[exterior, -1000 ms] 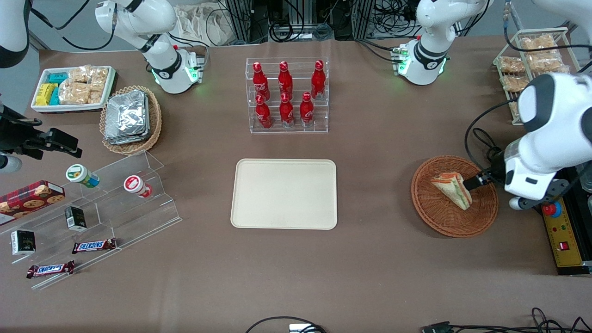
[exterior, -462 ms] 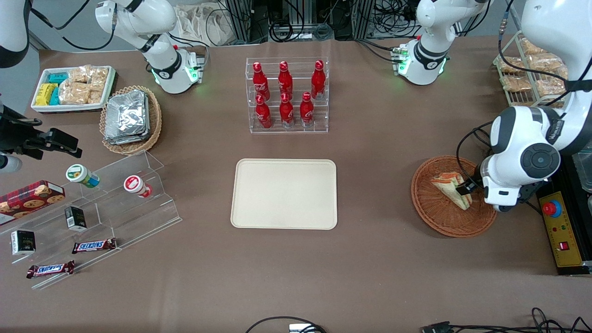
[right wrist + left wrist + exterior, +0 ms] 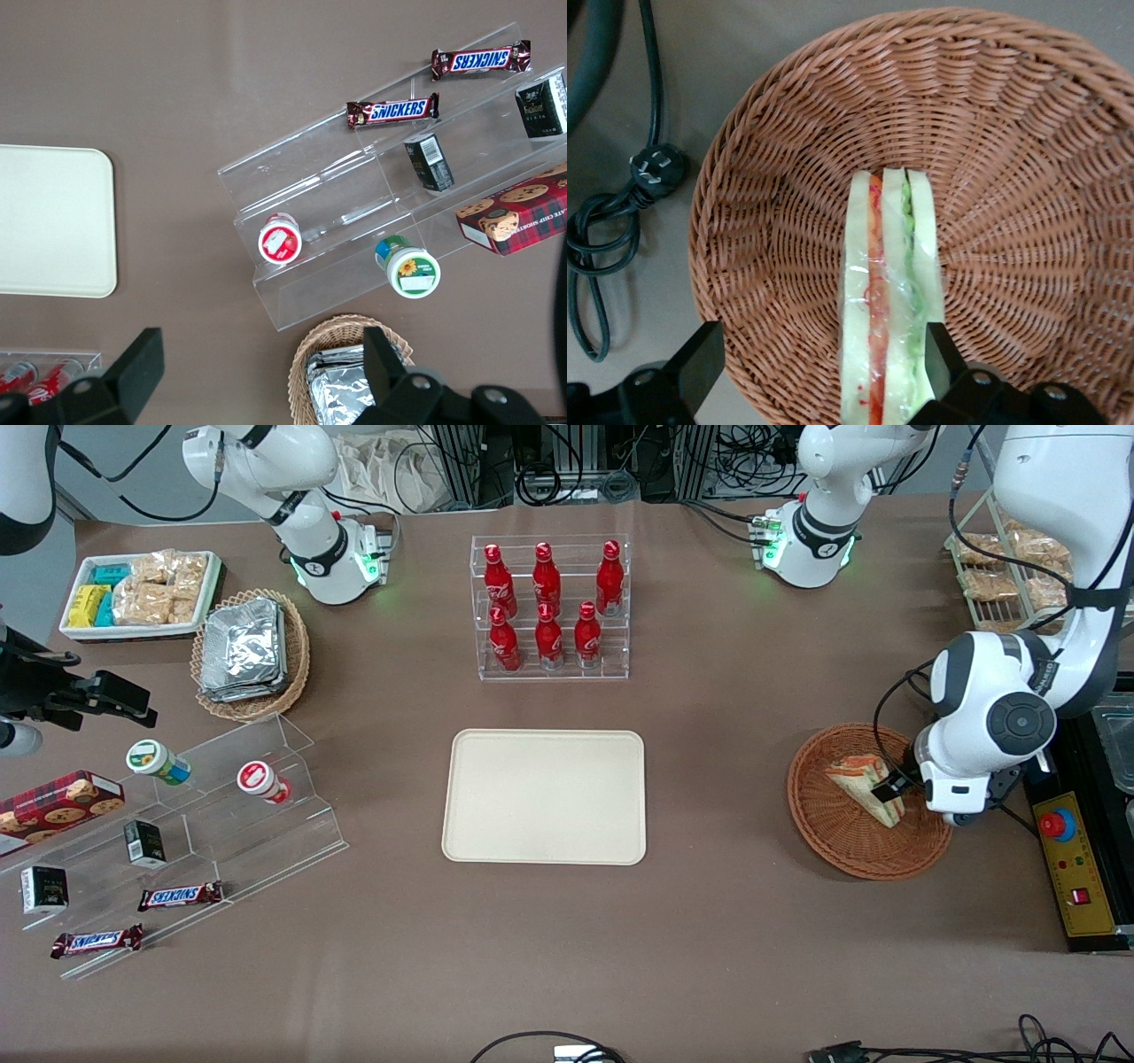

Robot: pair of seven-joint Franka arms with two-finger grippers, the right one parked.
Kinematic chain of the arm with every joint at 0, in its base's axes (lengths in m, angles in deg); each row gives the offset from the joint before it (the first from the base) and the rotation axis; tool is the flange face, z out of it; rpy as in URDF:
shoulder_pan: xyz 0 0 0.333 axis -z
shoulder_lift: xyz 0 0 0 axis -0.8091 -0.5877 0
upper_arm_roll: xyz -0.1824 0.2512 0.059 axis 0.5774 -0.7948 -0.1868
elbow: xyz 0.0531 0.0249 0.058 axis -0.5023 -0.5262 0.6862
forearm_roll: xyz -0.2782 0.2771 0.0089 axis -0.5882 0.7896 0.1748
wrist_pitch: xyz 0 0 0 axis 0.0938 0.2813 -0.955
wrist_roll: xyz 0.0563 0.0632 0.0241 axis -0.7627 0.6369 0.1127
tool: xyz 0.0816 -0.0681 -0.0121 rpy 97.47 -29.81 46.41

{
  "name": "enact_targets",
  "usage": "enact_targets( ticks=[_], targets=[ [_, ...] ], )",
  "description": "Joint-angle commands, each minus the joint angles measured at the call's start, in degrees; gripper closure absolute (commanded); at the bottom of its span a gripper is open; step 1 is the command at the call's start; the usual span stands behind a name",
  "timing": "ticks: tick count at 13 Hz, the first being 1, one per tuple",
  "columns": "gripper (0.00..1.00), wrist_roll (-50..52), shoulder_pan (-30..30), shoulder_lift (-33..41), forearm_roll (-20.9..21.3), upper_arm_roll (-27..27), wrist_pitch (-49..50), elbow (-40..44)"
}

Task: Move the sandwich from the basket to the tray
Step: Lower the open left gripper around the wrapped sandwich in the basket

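Jaws of the left gripper (image 3: 819,359) stand wide, straddling the sandwich (image 3: 889,292), 1 finger (image 3: 702,359) well clear of it and the other above the edge of its bread. It lies on edge inside the wicker basket (image 3: 837,841), toward the working arm's end of the desk (image 3: 726,921), well apart from the bare tray (image 3: 545,795).

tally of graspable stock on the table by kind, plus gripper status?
Red cola bottles: 6
Snickers bars: 2
Round-lidded cups: 2
Triangular white-bread sandwich, in the round reddish-brown wicker basket: 1
Total: 11
The left gripper is open, straddling the sandwich.
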Motion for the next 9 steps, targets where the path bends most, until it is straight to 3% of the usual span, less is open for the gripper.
enact_targets(
  ticks=[1,9],
  targets=[
    [0.00,4.7,0.8,0.7,0.3,0.5,0.0,1.2],
    [0.00,6.5,1.1,-2.4,0.0,0.5,-2.1,1.7]
  ],
)
